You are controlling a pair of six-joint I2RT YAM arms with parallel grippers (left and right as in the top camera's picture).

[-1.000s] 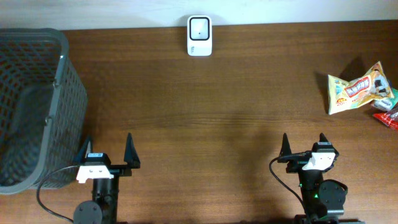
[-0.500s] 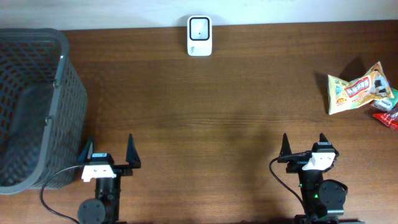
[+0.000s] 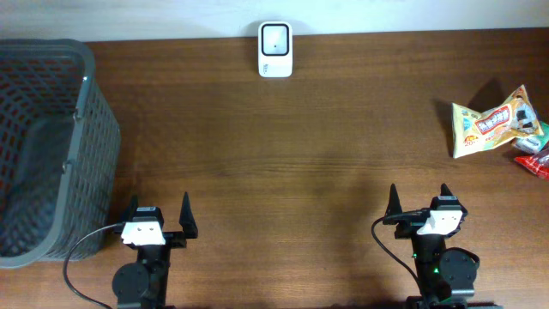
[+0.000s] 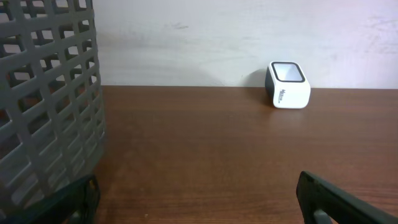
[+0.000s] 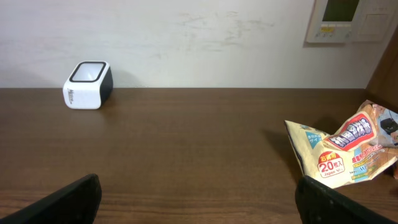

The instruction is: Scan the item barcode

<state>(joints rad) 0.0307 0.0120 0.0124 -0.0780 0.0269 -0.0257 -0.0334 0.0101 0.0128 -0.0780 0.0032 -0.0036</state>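
Snack bag (image 3: 493,122): crinkly, at right edge of table (image 3: 300,154), barcode possibly face-down; risks slipping or misreading at scanner (image 3: 275,49). Left gripper (image 3: 159,210), right gripper (image 3: 419,202): wide, empty.

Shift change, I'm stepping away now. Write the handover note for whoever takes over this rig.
Left gripper: open, empty, at the near table edge beside the grey basket.
Right gripper: open, empty, at the near edge on the right side.
Things: white scanner at the far edge, centre; yellow snack bag lies at the right side, a red packet beside it.
Done: nothing yet.
Left: pick up an item, likely the snack bag with the right gripper, and show its barcode to the scanner.
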